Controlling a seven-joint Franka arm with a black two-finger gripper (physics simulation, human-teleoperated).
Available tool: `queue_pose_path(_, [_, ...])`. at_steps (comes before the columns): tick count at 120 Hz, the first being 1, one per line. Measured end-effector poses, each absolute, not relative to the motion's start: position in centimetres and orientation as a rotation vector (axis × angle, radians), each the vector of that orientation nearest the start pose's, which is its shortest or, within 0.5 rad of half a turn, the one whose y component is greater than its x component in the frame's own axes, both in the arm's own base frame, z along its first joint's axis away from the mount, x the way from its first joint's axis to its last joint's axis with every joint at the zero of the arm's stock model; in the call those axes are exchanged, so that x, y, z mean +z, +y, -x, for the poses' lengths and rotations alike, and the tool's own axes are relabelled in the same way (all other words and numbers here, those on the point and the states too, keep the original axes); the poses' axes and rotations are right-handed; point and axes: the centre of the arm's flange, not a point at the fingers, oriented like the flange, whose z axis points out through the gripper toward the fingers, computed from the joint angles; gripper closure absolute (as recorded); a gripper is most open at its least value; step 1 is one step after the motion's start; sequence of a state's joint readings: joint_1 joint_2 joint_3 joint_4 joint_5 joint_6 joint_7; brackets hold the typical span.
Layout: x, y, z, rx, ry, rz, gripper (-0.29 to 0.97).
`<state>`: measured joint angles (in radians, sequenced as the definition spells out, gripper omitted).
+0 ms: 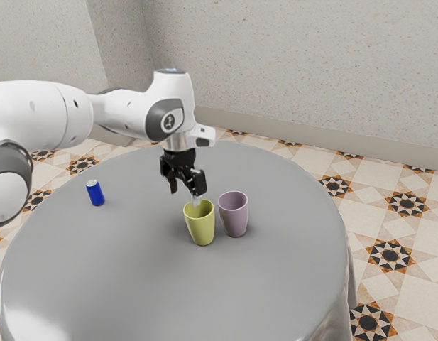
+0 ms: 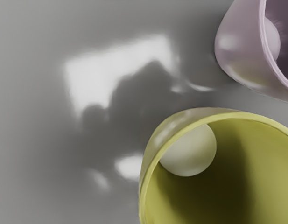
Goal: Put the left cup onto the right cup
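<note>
Grey round bench (image 1: 169, 298) carries, from the exterior view's left: a small blue can (image 1: 96, 192), label unreadable; an upright yellow-green plastic cup (image 1: 199, 222), black fingers (image 1: 199, 185) spread apart just above its rim; a mauve plastic cup (image 1: 233, 213) just beside.

Exterior view: light was bright, even and diffuse, with no single source evident. The grey table (image 1: 133, 277) carried a soft sheen, paler toward its near rim. The yellow-green cup (image 1: 199, 223) and the purple cup (image 1: 233, 213) cast only faint, short shadows at their bases. Wrist view: a bright rectangular glare patch lay on the table top, cut by a dark irregular shadow; smaller glare spots sat beside the yellow-green cup. Pale round highlights showed inside both cups
</note>
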<state>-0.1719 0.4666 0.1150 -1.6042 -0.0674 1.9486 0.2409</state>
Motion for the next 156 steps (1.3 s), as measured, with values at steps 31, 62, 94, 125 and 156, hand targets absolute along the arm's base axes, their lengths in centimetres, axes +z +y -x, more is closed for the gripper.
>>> queue_pose_path(31, [33.0,-5.3,-66.8,0.197,0.439,3.122,0.03])
queue_pose_path(62, [31.3,-5.4,-67.0,0.216,0.441,3.119,0.03])
queue_pose_path(94, [30.6,-5.8,-67.4,0.219,0.447,3.122,0.09])
queue_pose_path(125, [31.4,-5.9,-67.4,0.199,0.450,3.123,0.35])
queue_pose_path(156, [31.6,-5.9,-67.4,0.194,0.453,3.122,0.59])
